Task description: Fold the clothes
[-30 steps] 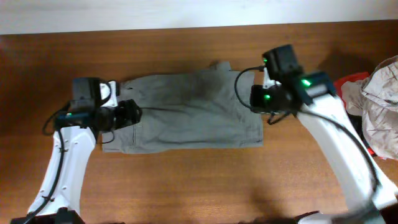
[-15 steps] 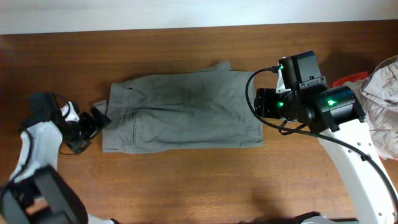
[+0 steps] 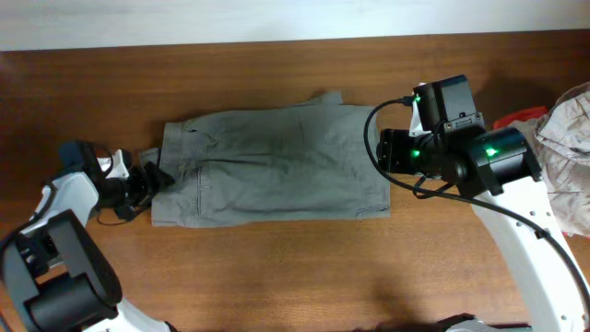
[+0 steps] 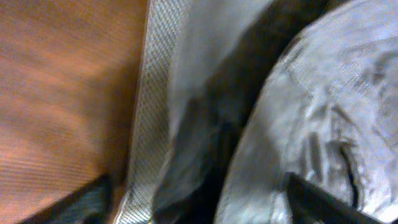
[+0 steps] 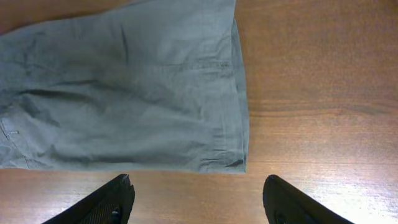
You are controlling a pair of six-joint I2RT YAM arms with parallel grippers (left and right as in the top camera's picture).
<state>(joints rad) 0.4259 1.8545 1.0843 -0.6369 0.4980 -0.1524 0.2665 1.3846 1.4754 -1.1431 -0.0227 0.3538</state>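
The clothes, a grey-olive pair of shorts (image 3: 272,164), lie flat and folded lengthwise in the middle of the wooden table. My left gripper (image 3: 152,177) sits low at their left end. In the left wrist view the left gripper (image 4: 199,208) is open, with the woven waistband edge (image 4: 149,93) and wrinkled fabric (image 4: 311,112) lying between its dark fingertips (image 4: 84,202). My right gripper (image 3: 383,152) hovers just off the right hem. The right gripper (image 5: 199,199) is open over bare wood, and the shorts' hem (image 5: 239,124) lies ahead of its fingers (image 5: 109,202).
A heap of other garments, pale beige-grey (image 3: 567,157) over red (image 3: 516,122), lies at the table's right edge beside the right arm. The table's far edge (image 3: 277,41) meets a white wall. Bare wood (image 3: 277,267) spreads in front of the shorts.
Both grippers let go of the shorts, which now lie flat. The right gripper drew back to the right and has stayed there. The left arm swung out left, then came back to the waistband end.
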